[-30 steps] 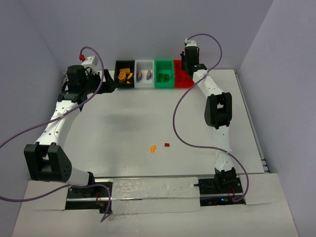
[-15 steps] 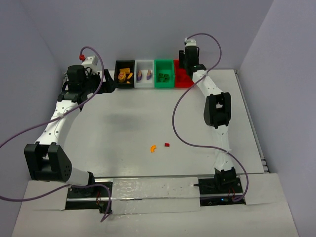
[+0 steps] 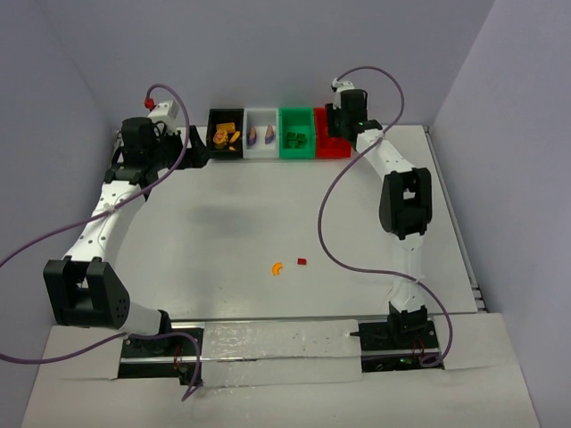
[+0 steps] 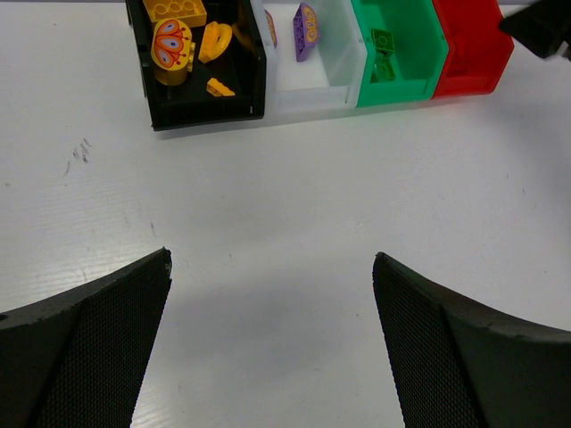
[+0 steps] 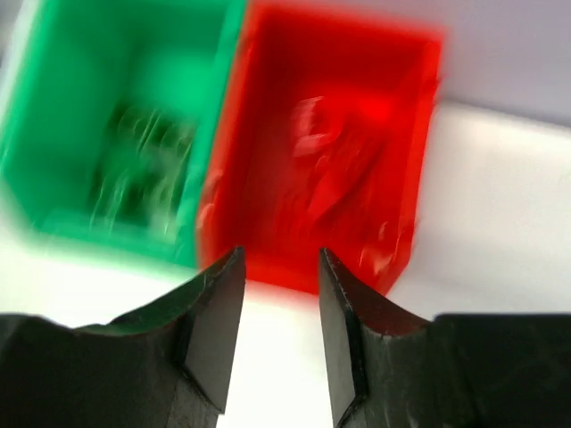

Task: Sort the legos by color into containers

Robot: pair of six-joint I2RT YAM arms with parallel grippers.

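Four containers stand in a row at the table's far edge: black (image 3: 225, 153), white (image 3: 261, 153), green (image 3: 297, 152) and red (image 3: 335, 148). The left wrist view shows orange legos (image 4: 171, 43) in the black bin (image 4: 210, 114), a purple one (image 4: 305, 20) in the white, green ones (image 4: 384, 53) in the green bin (image 4: 397, 89). An orange curved lego (image 3: 277, 267) and a small red lego (image 3: 302, 261) lie mid-table. My right gripper (image 5: 281, 254) hovers at the red bin (image 5: 419, 160), jaws apart, nothing between them. My left gripper (image 4: 272, 259) is wide open before the bins, holding nothing.
The right wrist view is blurred by motion, with the green bin (image 5: 53, 107) to the left of the red one. Walls close in behind the bins. Purple cables loop off both arms over the table. The right arm's tip (image 4: 540, 27) shows beside the red bin (image 4: 468, 53).
My right gripper was shut over the red bin and now stands apart. The right arm's elbow has swung a little to the right. The left arm has not moved.
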